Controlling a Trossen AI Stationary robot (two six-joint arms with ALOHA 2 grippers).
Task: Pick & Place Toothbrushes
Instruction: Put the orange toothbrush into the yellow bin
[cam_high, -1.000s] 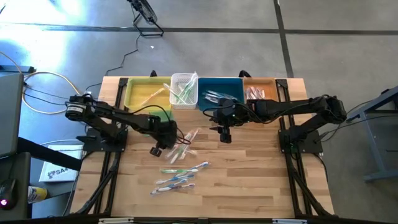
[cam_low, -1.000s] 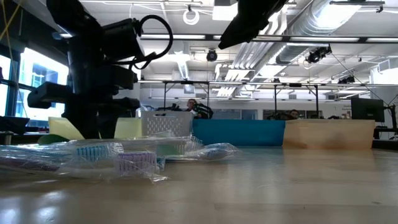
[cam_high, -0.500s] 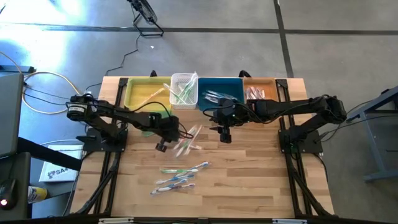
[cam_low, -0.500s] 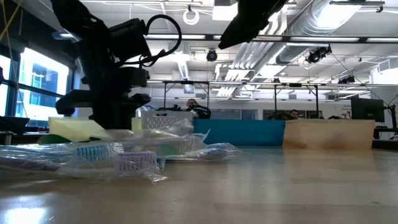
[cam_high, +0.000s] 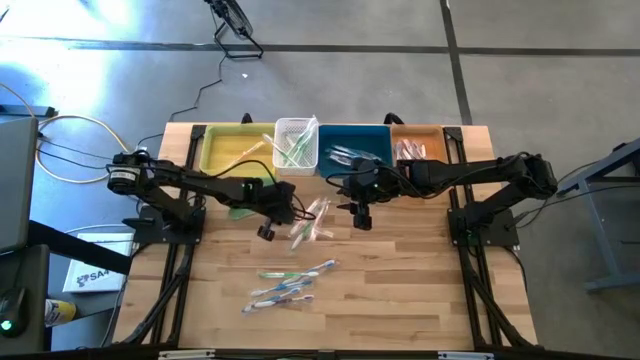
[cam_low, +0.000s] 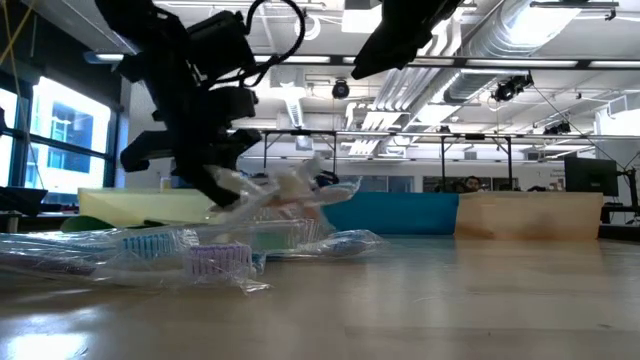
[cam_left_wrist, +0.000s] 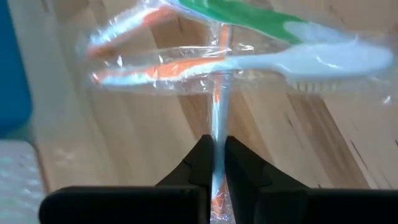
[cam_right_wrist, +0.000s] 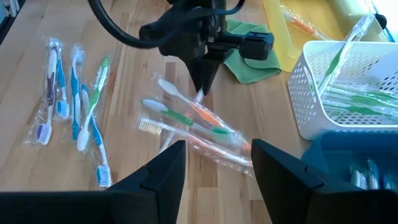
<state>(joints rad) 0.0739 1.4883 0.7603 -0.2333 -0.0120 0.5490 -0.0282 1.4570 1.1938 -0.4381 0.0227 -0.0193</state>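
- Clear shiny wrappers catch the light in front of my left gripper (cam_left_wrist: 214, 163), whose two dark fingers (cam_left_wrist: 200, 163) are pinched together on the edge of one wrapped toothbrush bundle (cam_high: 310, 220).
- That held bundle hangs off the wooden table (cam_high: 400, 290), just in front of the blue bin (cam_high: 355, 152) and the white basket (cam_high: 296, 142); it holds orange-handled and green-handled brushes (I count about three, though the wrappers blur together in my wrist view).
- From the low view the bundle (cam_low: 285, 192) dangles tilted from my left gripper (cam_low: 222, 185), above the other brushes lying on the table.
- My right gripper (cam_high: 361, 218) hovers near the held bundle, on its right, with its fingers (cam_right_wrist: 163, 175) partly open and nothing between them.
- From my right wrist view I see the left gripper (cam_right_wrist: 202, 84) pointing down at the bundle (cam_right_wrist: 196, 127), with the green cloth (cam_right_wrist: 252, 65) just behind it.
- Blue-white and green toothbrushes (cam_high: 288, 284) lie in a loose group on the table nearer the front edge, well apart from both grippers.
- More wrapped brushes sit in the yellow tray (cam_high: 215, 150), the white basket, the blue bin and the tan bin (cam_high: 432, 135) along the far edge.
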